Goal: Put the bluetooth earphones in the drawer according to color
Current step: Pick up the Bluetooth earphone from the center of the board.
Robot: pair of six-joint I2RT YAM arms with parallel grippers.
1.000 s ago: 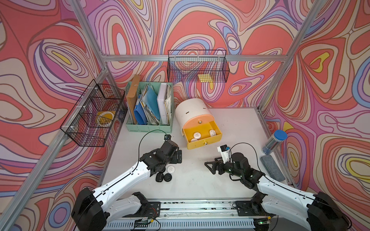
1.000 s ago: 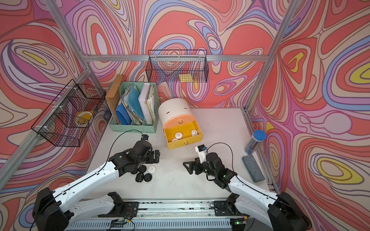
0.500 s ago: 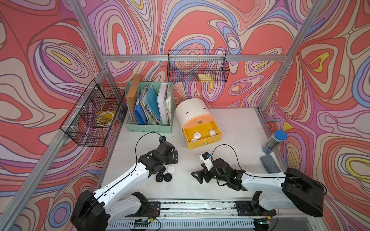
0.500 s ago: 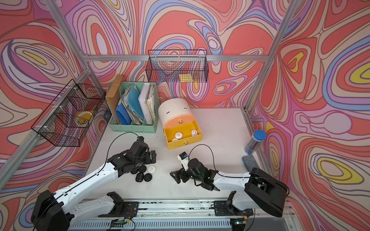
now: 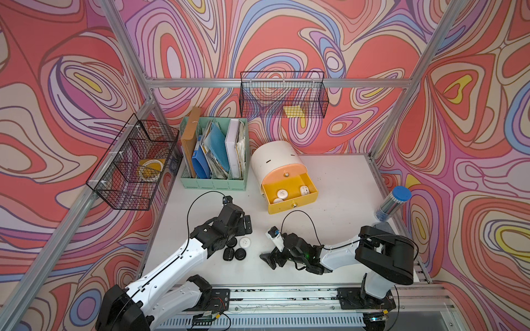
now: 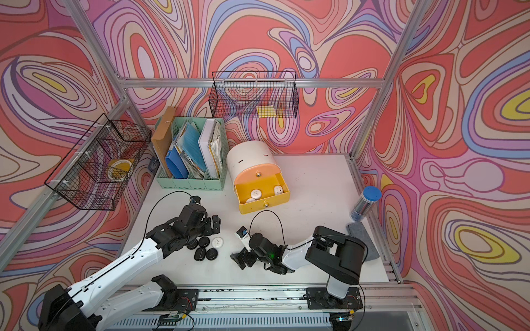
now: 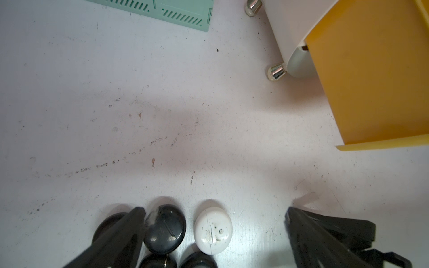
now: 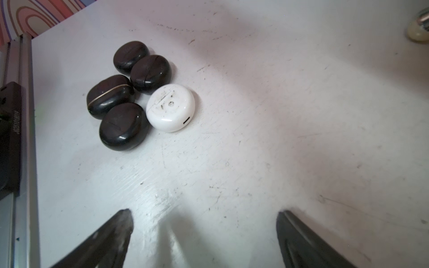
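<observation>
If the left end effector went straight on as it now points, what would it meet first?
Probably the white earphone case between its open fingers, though depth is unclear.

A mint-green file holder (image 5: 213,183) stood at the back of the white table (image 5: 338,183), packed upright with a brown envelope (image 5: 190,137), a blue folder (image 5: 213,143) and a white binder (image 5: 233,149). Two black wire baskets hung on the patterned walls: the back basket (image 5: 282,97) held a yellow note pad (image 5: 293,111), and the side basket (image 5: 114,197) held a yellow roll (image 5: 150,170). At the opposite table edge, a blue-capped clear tube (image 5: 393,203) sat near a grey pad (image 6: 362,242).
</observation>
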